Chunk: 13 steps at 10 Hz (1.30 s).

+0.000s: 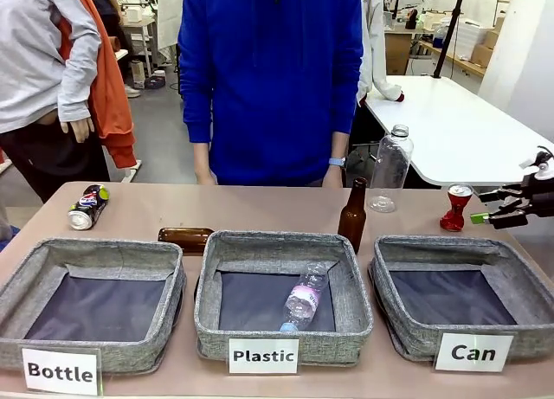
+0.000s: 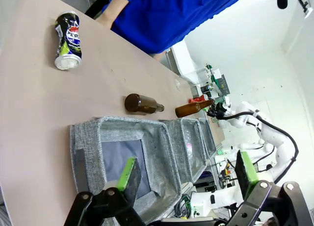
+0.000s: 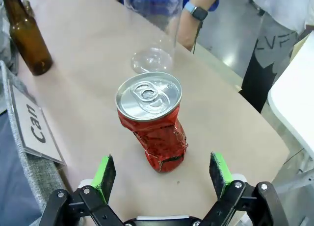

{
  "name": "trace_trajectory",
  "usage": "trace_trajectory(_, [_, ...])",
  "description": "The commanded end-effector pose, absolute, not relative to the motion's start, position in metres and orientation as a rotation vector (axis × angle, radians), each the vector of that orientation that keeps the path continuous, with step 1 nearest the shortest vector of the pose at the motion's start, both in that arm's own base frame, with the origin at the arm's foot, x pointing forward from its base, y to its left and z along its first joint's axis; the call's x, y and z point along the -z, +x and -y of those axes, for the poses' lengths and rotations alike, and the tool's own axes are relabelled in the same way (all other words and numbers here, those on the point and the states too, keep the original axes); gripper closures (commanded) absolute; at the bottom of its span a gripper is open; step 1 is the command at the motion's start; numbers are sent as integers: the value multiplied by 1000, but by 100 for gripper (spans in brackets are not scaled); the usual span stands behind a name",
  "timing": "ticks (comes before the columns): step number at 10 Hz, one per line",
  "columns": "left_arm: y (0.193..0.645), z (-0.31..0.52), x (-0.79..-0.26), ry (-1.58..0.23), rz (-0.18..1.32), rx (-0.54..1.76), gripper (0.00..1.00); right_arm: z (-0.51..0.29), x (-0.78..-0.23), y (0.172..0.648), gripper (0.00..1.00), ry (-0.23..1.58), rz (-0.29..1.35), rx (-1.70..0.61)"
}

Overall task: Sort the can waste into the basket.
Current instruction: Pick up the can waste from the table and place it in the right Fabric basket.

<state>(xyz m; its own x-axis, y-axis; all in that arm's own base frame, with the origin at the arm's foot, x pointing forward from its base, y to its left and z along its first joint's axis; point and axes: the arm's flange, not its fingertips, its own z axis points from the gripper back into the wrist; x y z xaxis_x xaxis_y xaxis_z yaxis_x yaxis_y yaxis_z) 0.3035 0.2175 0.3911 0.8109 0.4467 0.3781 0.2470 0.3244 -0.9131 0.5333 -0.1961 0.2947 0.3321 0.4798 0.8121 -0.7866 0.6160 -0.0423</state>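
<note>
Right fingers (image 3: pixel 219 168) open, lined up on red can (image 3: pixel 152 115)
Can stands crumpled and upright on the worktop (image 3: pixel 83 49) just behind the Can basket (image 1: pixel 450 241); if you close off-centre, 1 finger may topple it. Left fingers (image 2: pixel 128 174) open too

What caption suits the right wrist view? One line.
Open right jaws short of a crushed red metal can standing on the tan table.

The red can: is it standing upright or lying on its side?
Upright: the red can stands on the table on its crushed base, its silver top end facing up.
</note>
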Motion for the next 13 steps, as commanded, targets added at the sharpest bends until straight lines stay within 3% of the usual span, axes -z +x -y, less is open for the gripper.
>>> trace_trajectory(1, [305,-218,-392,-1273,688,-130,0,198,-292,550,0,450,854,-844])
trace_trajectory(12, [305,-218,-392,-1273,688,-130,0,170,-274,585,0,579,885,-831])
trace_trajectory(13, [305,-218,-392,-1273,688,-130,0,169,-274,584,9,597,890,-853])
